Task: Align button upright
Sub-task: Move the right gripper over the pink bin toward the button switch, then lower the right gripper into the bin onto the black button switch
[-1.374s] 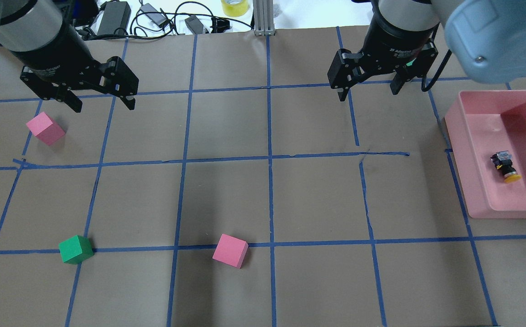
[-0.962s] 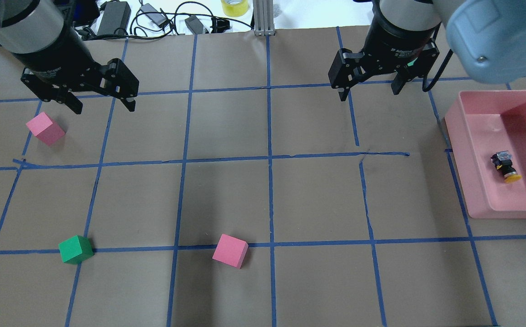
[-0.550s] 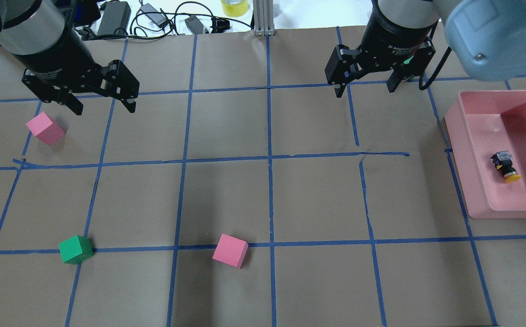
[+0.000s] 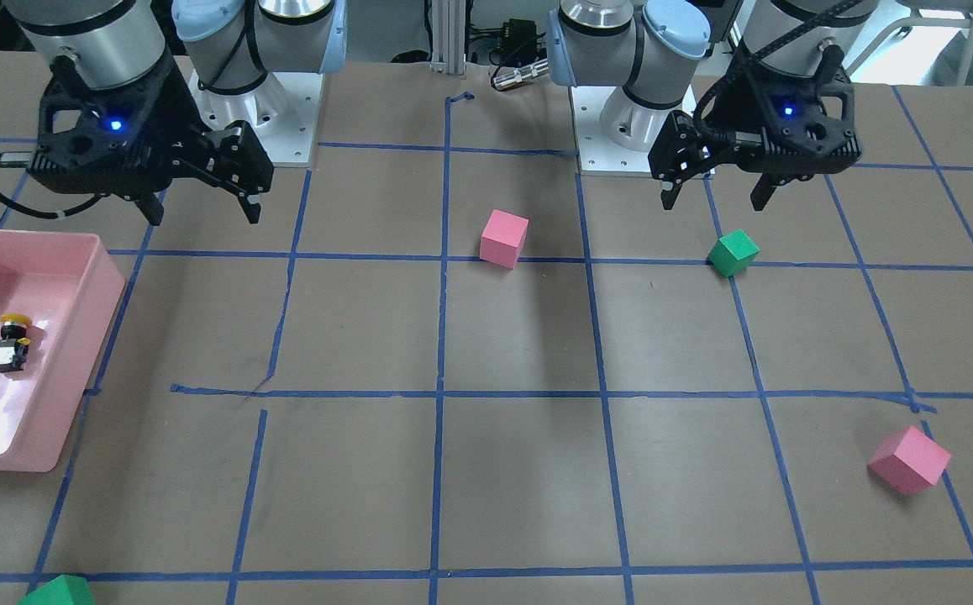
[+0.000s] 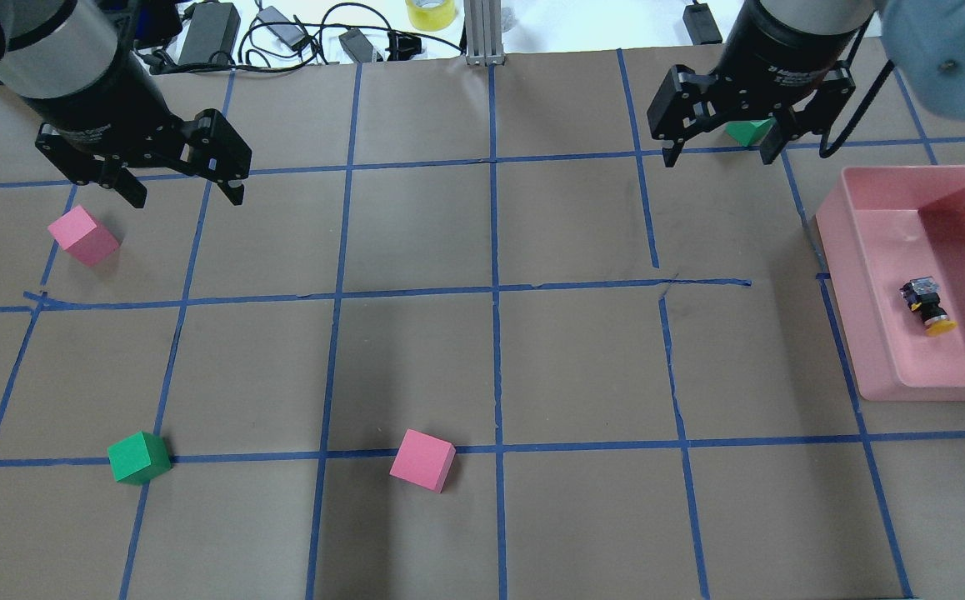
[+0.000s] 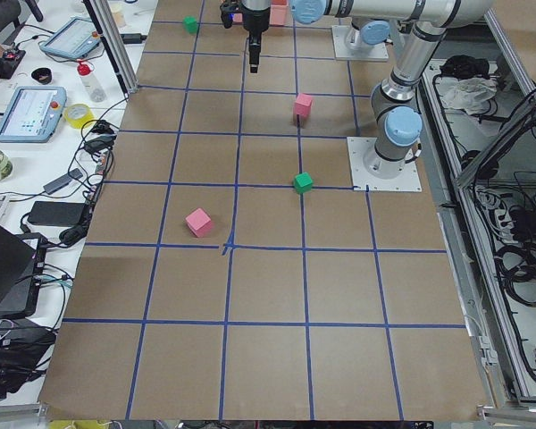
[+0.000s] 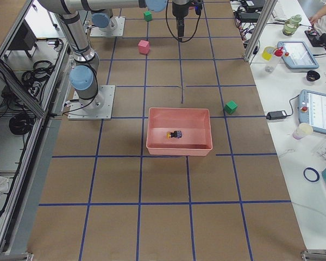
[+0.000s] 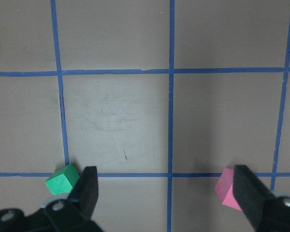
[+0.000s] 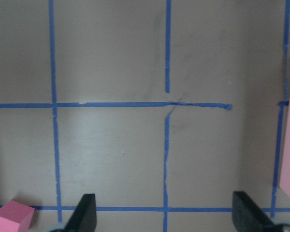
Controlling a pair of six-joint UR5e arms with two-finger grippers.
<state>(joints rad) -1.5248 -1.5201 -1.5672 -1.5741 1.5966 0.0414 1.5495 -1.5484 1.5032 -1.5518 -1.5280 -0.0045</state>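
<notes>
The button lies on its side inside the pink bin at the table's right, with its yellow cap toward the robot's side. It also shows in the front view and the right side view. My right gripper is open and empty. It hovers above the table at the far side, left of the bin's far corner and well away from the button; it also shows in the front view. My left gripper is open and empty at the far left, and shows in the front view.
One pink cube lies just below the left gripper. A green cube and a second pink cube lie near the robot. Another green cube sits behind the right gripper. Cables and tape lie past the table's far edge.
My right gripper has moved to the right and slightly farther away, toward the bin, uncovering a green cube behind it. The left gripper has hardly moved. The button has not moved.
</notes>
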